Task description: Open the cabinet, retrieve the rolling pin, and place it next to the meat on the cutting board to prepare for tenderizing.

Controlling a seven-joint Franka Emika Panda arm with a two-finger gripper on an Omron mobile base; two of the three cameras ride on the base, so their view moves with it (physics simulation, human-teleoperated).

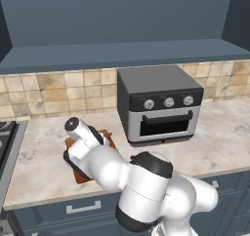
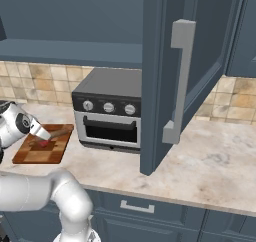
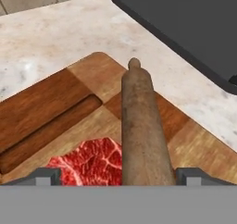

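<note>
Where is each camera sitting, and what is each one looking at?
Left base view: behind the arm to its left, facing the counter and toaster oven; white arm shows.
Right base view: behind the arm to its right, facing the open cabinet door; arm at lower left.
Hand view: on the hand, looking down at the rolling pin beside the meat; open pincer tips show.
All three share the cutting board.

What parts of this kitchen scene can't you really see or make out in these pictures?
- Cutting board: left base view, mostly behind the arm.
- Rolling pin: hand view, near end cut off at the bottom; whether it touches the meat is unclear.
- Tool: hand view, just its tips.
- Cabinet: right base view, open door hides the inside.
- Toaster oven: dial markings too small.
</note>
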